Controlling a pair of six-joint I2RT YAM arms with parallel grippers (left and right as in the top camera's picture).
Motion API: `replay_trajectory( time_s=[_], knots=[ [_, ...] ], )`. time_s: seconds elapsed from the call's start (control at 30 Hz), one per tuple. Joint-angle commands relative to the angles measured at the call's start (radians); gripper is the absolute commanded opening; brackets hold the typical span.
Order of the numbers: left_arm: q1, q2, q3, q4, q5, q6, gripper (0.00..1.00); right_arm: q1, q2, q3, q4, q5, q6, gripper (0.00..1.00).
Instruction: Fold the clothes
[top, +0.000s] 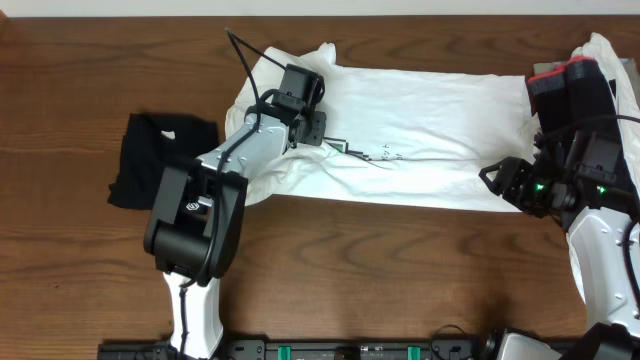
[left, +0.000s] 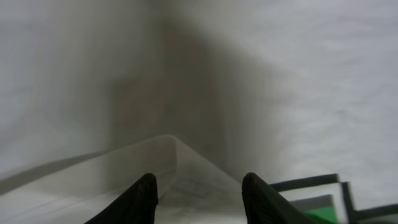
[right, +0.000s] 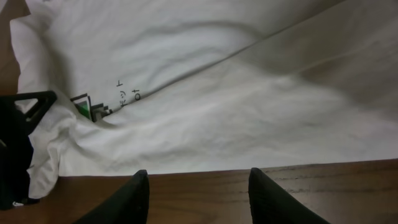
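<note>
A large white T-shirt (top: 420, 130) lies folded into a long band across the back of the table. A bit of its green print and black text (top: 375, 153) shows at the fold. My left gripper (top: 312, 128) is open, low over the shirt's left part; its wrist view shows white cloth (left: 298, 74) and a corner of the green print (left: 323, 208) between and beside the fingers (left: 199, 190). My right gripper (top: 497, 178) is open and empty above the shirt's right part, fingers (right: 199, 186) inside the near hem.
A black garment (top: 160, 160) lies crumpled at the left of the table. More white cloth (top: 605, 55) is heaped at the far right behind the right arm. Brown wood (top: 400, 270) runs along the front.
</note>
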Motion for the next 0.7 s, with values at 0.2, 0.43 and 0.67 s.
replay_trajectory(
  time_s=[0.2, 0.43, 0.67],
  knots=[
    [0.003, 0.008, 0.006, 0.040, -0.015, 0.002, 0.39, 0.008, -0.008, 0.012, -0.002, 0.002, 0.010, 0.49],
    [-0.004, 0.008, 0.006, 0.015, -0.014, -0.002, 0.25, 0.007, -0.008, 0.012, -0.001, 0.002, 0.014, 0.49],
    [-0.004, 0.008, 0.006, 0.007, -0.014, -0.002, 0.11, 0.007, -0.008, 0.012, -0.001, 0.002, 0.014, 0.48]
  ],
)
